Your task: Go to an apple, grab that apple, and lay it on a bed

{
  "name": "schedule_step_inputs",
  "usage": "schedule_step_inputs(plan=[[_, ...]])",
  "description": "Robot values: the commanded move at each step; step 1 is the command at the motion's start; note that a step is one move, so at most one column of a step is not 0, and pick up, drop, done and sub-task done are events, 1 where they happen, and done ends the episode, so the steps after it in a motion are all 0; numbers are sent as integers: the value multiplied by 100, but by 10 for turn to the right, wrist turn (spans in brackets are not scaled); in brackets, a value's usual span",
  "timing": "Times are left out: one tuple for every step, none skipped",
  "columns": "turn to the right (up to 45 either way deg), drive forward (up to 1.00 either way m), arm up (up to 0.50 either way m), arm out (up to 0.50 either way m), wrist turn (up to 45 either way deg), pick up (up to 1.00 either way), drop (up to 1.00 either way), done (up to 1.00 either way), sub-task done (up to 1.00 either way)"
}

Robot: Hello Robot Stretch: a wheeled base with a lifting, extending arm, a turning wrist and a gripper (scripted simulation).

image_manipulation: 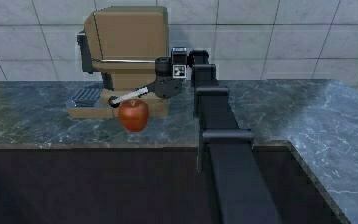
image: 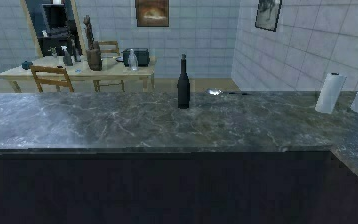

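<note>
grab step in hand, by the look of it. apple [image_manipulation: 135,116] low over or on counter [image_manipulation: 297,110], near its front edge, right at gripper [image_manipulation: 115,100] far end, just in front of brown box-like machine [image_manipulation: 127,45]. arm [image_manipulation: 225,150] stretched out across counter toward it. can't tell if jaws open or shut, nor whether apple is actually held; touching vs just beside not readable. next, prob: secure apple, lift clear of counter, pull arm in w/o clipping machine, then drive off to look for a bed. fwd view: more counter, bottle [image: 183,82], paper roll [image: 331,92], table [image: 77,66] beyond.
</note>
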Motion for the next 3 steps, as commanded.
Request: schedule_step_inputs(plan=[[0,0,0,0,30,0,0,0,0],[0,0,-10,0,0,0,0,0,0],[0,0,0,0,0,100,0,0,0]])
